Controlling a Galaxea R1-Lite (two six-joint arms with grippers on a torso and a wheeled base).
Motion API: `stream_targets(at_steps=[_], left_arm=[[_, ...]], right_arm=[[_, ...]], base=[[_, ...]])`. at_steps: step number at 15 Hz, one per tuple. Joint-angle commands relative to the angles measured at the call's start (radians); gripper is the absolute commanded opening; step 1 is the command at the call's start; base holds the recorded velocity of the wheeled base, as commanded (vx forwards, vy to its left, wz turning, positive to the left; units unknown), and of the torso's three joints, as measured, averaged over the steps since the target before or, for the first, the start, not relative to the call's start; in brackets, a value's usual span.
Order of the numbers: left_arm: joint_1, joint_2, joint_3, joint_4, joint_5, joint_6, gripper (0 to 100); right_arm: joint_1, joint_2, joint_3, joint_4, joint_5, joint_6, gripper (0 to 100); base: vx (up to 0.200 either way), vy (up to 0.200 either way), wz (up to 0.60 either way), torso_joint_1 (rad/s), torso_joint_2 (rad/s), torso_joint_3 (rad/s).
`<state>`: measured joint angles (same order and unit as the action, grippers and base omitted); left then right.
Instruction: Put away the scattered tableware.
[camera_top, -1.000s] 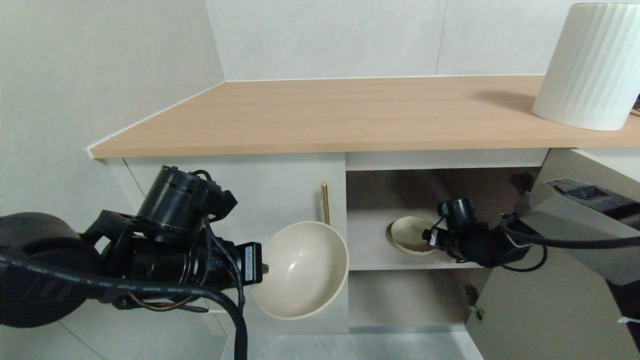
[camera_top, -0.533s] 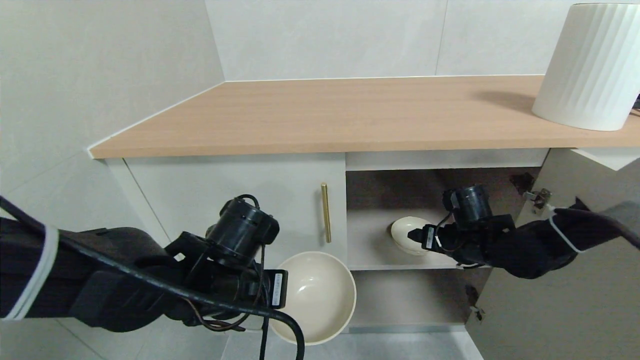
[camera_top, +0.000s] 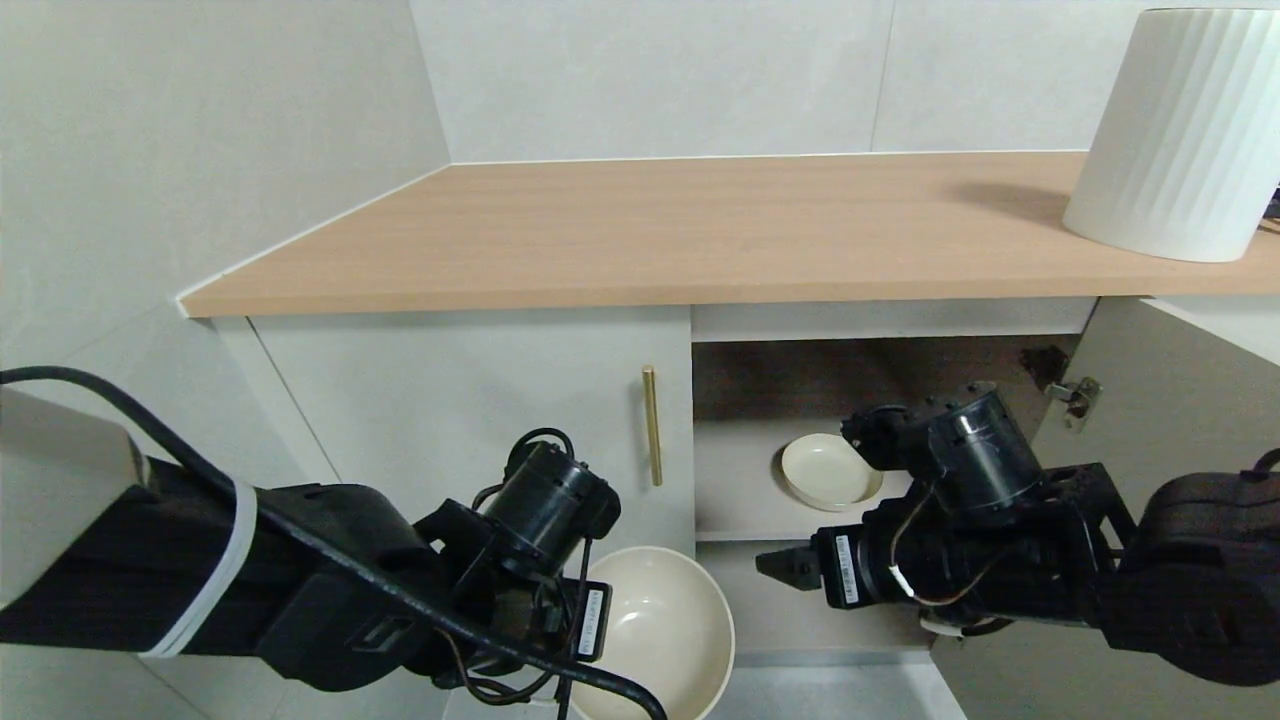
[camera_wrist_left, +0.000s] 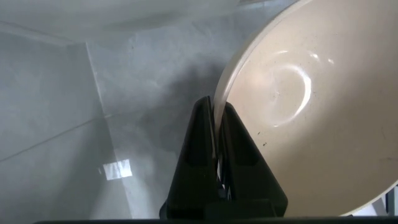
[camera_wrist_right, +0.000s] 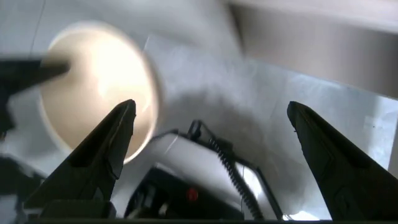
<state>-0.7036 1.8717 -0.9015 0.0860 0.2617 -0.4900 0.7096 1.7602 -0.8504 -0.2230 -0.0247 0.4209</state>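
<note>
Bowl (camera_top: 655, 640) first: a cream one, hollow facing up. It hangs low and near, in front of the bottom of the closed left door (camera_top: 470, 420) and just left of the open compartment. The left gripper (camera_top: 598, 622) holds it by the left rim. In the left wrist view the two dark fingers (camera_wrist_left: 200, 143) are pinched narrow on the rim of the bowl (camera_wrist_left: 305, 106), one outside the wall and one inside (the rim runs straight between them).

The right gripper (camera_top: 778, 568) is empty and its jaws are spread wide. In the right wrist view the right gripper (camera_wrist_right: 214, 155) has a broad gap between its fingers (camera_wrist_right: 102, 158), and the bowl (camera_wrist_right: 93, 87) lies farther off beyond them. It sits near the bowl's right side but apart from it, in front of the lower compartment just below the shelf (camera_top: 740, 500), and it points left.

A small cream dish (camera_top: 830, 470) lies on that shelf inside the open right half of the cabinet, towards the shelf's left end and farther back than the right arm. The right door (camera_top: 1150, 420) stands open on its hinge (camera_top: 1075, 392). A brass handle (camera_top: 650, 425) runs upright along the right edge of the left door. On the far right of the wooden counter (camera_top: 650, 230) above stands a white ribbed container (camera_top: 1180, 130).
</note>
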Motion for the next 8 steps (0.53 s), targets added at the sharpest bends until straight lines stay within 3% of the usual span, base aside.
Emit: stream_targets(at_steps=[1, 8], left_arm=[[-0.01, 0.01, -0.016, 0.001, 0.001, -0.001, 0], [-0.059, -0.014, -0.027, 0.001, 0.011, -0.001, 0]], right_arm=[[0.042, 0.007, 0.013, -0.001, -0.001, -0.002, 100], [0.102, 0.142, -0.001, -0.021, -0.024, -0.001, 100]], base=[[0.0, 0.0, 0.0, 0.0, 0.0, 0.0], [0.0, 0.0, 0.0, 0.0, 0.0, 0.0]])
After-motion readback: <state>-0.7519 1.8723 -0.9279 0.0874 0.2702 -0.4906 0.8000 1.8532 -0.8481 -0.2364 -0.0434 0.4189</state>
